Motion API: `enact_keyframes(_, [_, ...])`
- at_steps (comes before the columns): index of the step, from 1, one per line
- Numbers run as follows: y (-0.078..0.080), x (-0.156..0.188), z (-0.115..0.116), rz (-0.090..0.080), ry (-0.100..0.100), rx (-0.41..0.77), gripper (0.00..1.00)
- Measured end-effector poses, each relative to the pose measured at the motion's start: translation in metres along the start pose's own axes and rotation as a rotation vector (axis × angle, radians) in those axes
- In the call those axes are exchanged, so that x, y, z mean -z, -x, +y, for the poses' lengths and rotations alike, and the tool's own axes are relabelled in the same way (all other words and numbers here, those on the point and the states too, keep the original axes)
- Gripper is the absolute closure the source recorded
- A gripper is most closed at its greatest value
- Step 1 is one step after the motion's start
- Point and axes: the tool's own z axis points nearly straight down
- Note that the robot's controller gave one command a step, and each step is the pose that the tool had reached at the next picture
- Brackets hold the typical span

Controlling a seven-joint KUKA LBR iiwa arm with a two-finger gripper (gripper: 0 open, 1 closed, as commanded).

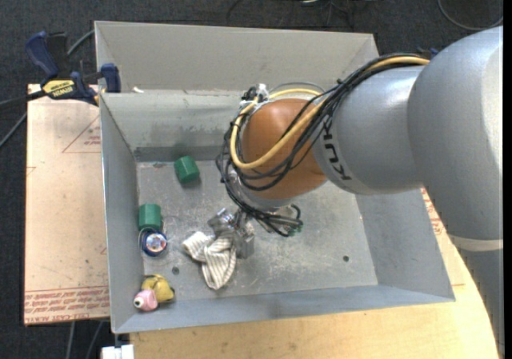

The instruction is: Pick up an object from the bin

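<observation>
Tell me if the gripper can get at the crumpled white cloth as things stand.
Probably yes. The gripper hangs right at the upper edge of the cloth. Nothing lies on top of the cloth, and the nearest other item, a round blue thing, lies apart to its left in the view.

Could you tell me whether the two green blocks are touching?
Apart: the camera view shows bare floor between the upper block and the lower block.
</observation>
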Motion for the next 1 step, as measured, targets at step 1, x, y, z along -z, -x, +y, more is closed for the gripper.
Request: enact_keyframes(1, [-0.0018,0.0132,0.0015,0.007,0.004,0.000,1.00])
